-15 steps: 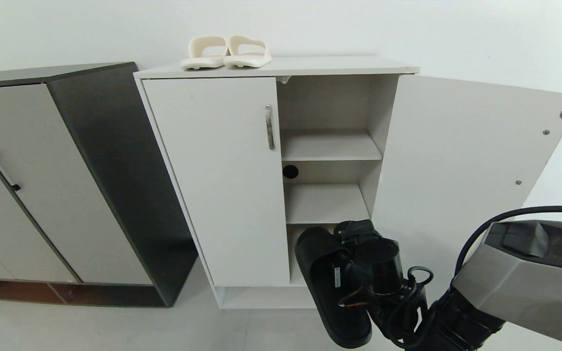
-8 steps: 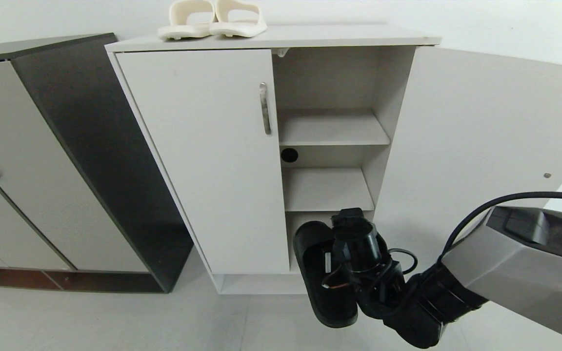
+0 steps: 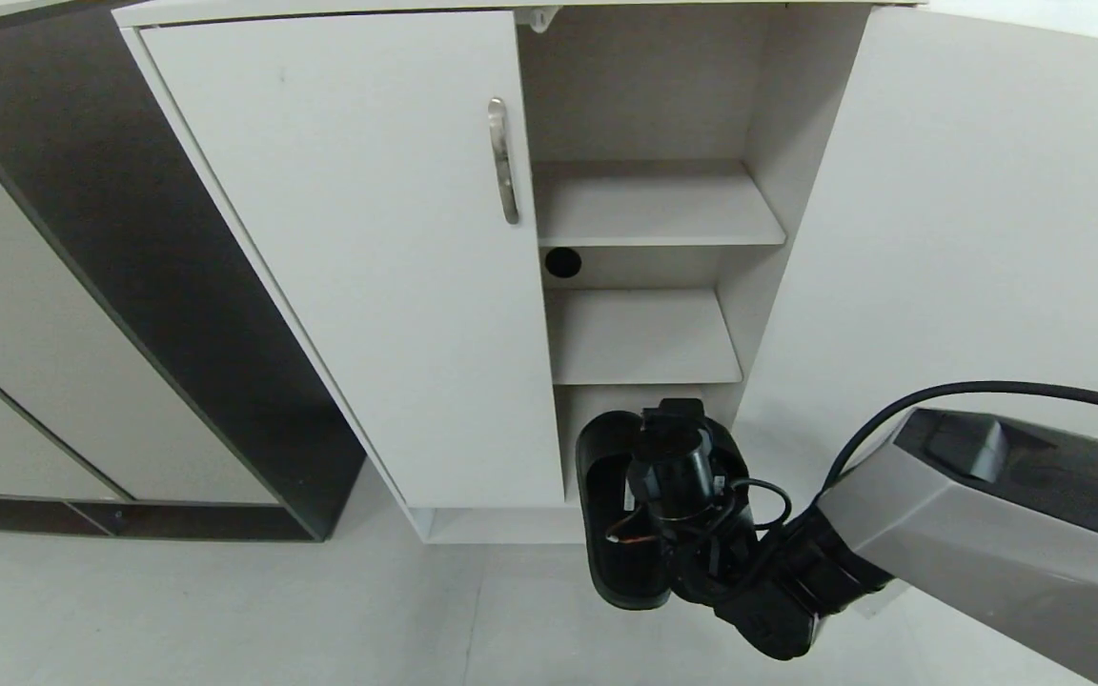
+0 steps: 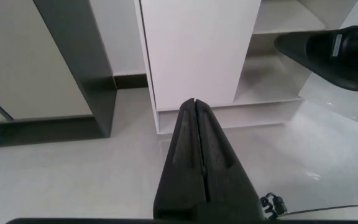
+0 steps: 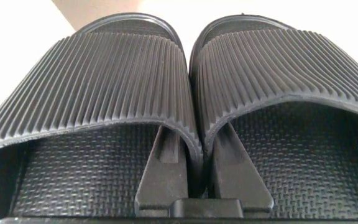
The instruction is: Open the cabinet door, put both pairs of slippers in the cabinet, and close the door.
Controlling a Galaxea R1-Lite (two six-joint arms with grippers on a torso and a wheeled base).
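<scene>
Head view: dark cabinet point(image 3: 158, 286) beside shut door point(image 3: 358, 267) of white cabinet point(image 3: 802, 143).

Open door point(image 3: 968, 210) — far edge off-frame

Two-tone arm hardware, grey over black.
Right arm point(image 3: 987, 534), lower right of frame: faceted grey shell, dark inset panel, black wrist, long black cable point(image 3: 940, 393), thin reddish wire point(image 3: 621, 538). Left gripper point(image 4: 194, 134), lower centre: matte black tapered fingers point(image 4: 182, 143), one straight seam.
</scene>
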